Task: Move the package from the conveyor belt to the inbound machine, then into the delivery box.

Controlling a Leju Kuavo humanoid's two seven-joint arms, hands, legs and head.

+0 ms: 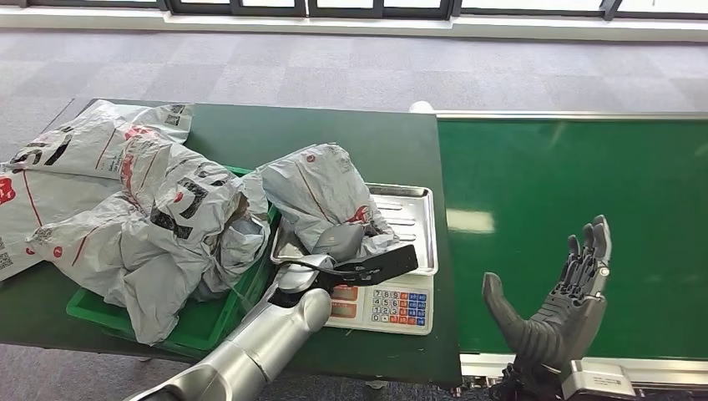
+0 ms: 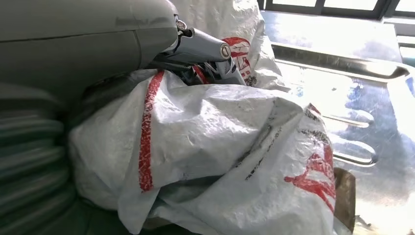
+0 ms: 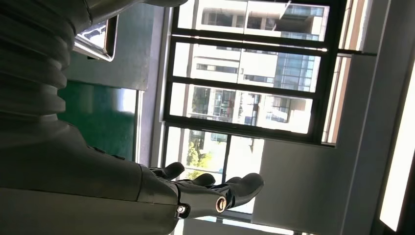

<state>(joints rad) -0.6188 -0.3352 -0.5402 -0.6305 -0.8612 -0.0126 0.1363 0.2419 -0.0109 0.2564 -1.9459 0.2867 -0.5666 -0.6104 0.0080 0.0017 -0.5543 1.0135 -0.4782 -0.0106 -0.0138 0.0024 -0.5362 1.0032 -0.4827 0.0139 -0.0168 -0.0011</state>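
**Left hand on package at the scale; right hand open over the belt**

The left hand reaches across the scale, fingers closed on the grey package, which rests on the steel scale tray. The right hand is raised upright over the green conveyor belt, fingers apart, holding nothing. Beside the scale, the green bin is heaped with more bags. The tabletop beyond is bare green.

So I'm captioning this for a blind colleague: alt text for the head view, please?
The robot's left hand grips a grey package on a scale; its right hand hovers open over the green belt.
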